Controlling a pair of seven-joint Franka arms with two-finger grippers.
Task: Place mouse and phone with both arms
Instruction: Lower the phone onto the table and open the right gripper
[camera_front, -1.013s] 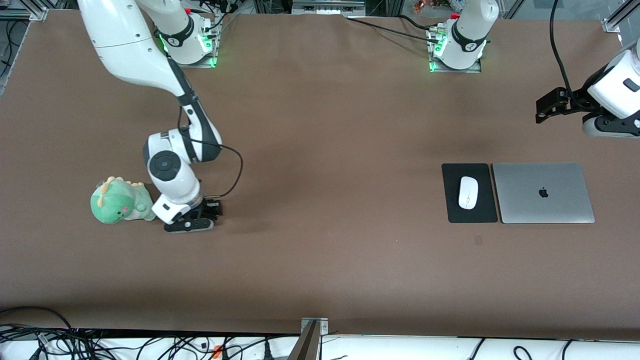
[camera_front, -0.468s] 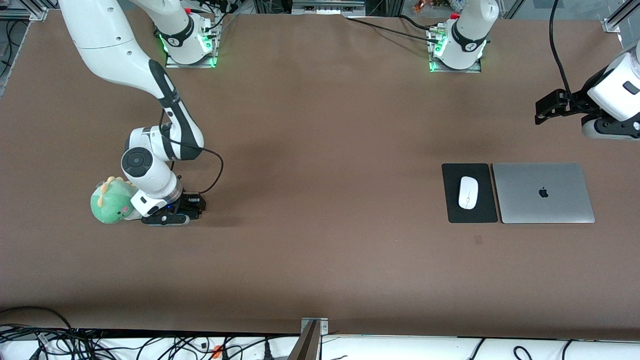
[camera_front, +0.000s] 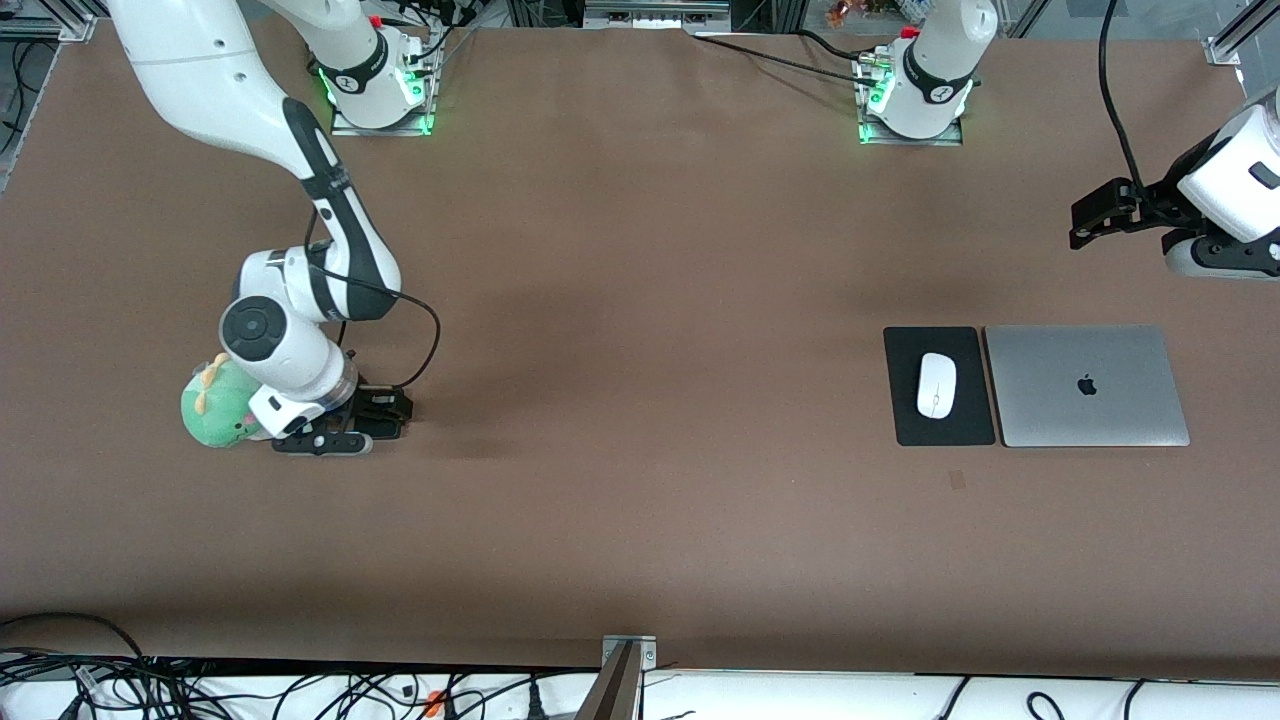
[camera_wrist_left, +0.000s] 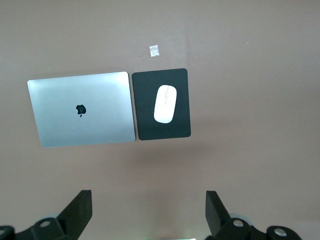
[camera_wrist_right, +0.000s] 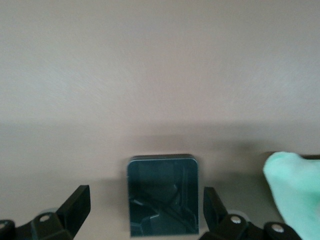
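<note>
Two arms in my view. My right gripper (camera_wrist_right: 145, 212) sits low at the right arm's end of the table, fingers spread wide either side of the phone (camera_wrist_right: 163, 194), which lies flat on the table (camera_front: 640, 300); a green plush toy (camera_front: 212, 408) crowds just beside it. My left gripper (camera_wrist_left: 147, 212) waits aloft, spread wide. I see the mouse (camera_front: 936, 385) on its black pad (camera_front: 905, 420), touching a closed laptop (camera_front: 1085, 385).

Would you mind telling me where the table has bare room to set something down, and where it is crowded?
The widest bare stretch lies between the phone, beside the green plush toy under the open right gripper, and the mouse pad. It is crowded where the mouse sits on that pad, touching the laptop. The open left gripper waits above.
</note>
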